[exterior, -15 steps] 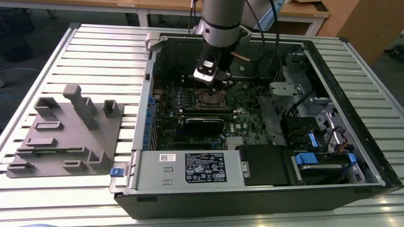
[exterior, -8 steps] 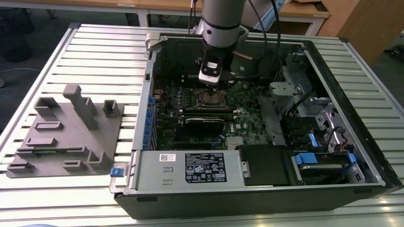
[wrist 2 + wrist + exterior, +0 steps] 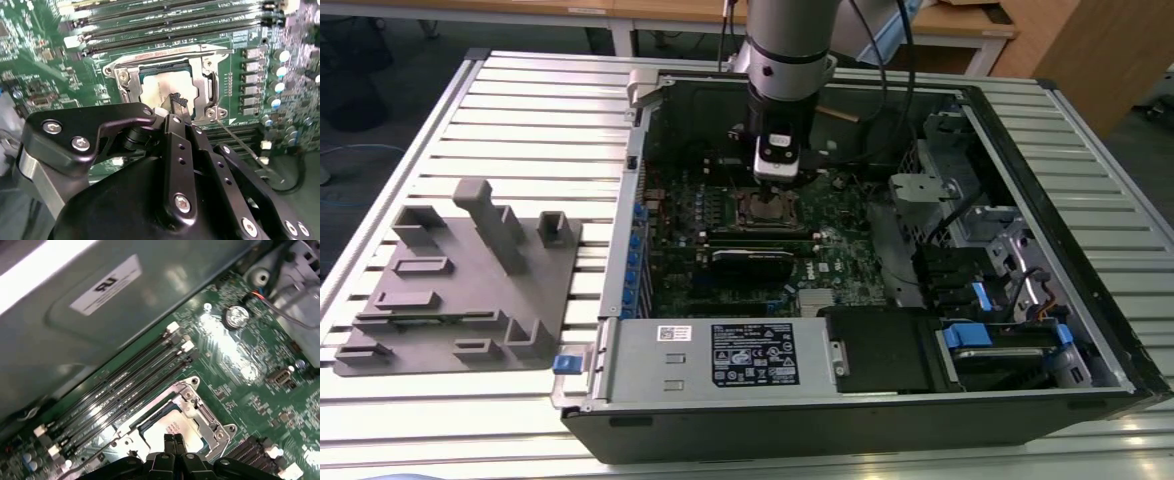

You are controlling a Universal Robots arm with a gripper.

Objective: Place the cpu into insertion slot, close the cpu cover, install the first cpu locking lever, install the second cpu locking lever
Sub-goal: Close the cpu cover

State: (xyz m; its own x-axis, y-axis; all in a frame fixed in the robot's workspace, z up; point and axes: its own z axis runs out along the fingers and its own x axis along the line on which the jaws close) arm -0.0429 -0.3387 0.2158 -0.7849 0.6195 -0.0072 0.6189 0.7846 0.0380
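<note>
The cpu (image 3: 157,89) lies flat in the insertion slot (image 3: 770,208), its silvery top showing through the window of the cpu cover (image 3: 200,85). The cover frame (image 3: 202,416) lies down flat around the chip (image 3: 167,424). My gripper (image 3: 774,178) hangs just above the socket, shut with nothing between its fingers. Its black tips (image 3: 177,102) sit over the chip's near edge (image 3: 174,440). One wire lever (image 3: 170,50) lies along the socket's side next to the memory slots. A second thin lever rod (image 3: 240,142) sticks out away from the socket corner.
The open computer case (image 3: 620,250) walls in the motherboard. A black card (image 3: 750,262) lies just in front of the socket, long black memory slots (image 3: 115,395) run beside it, and capacitors (image 3: 277,75) stand nearby. A grey fixture block (image 3: 454,280) rests at the exterior view's left.
</note>
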